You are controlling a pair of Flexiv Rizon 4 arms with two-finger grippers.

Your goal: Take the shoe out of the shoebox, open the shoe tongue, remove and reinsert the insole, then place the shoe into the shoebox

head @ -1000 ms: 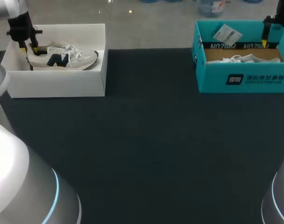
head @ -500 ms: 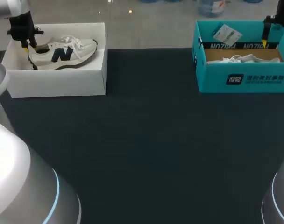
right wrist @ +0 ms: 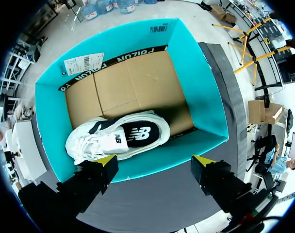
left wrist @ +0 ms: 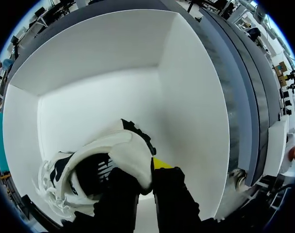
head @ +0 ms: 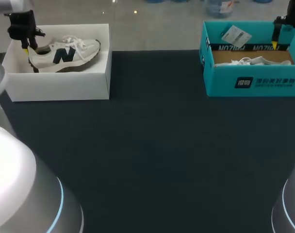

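Jaws of my left gripper clamped on the heel of the shoe, one finger inside the collar, one outside. Shoe sits within the white shoebox, long axis running from my grip toward the table's middle, toe away. Left arm comes down at the box's outer end. Right gripper spread wide above the teal box. Straight lift looks next.

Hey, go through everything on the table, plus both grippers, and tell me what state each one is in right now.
Navy-logo shoe: inside the white box, gripped at the heel.
Left gripper: jaws shut on that shoe's heel collar.
White shoebox: open, no lid on it.
Right gripper: jaws open, holding nothing, above the teal box.
Teal shoebox: open.
Second shoe: resting in the teal box, untouched.
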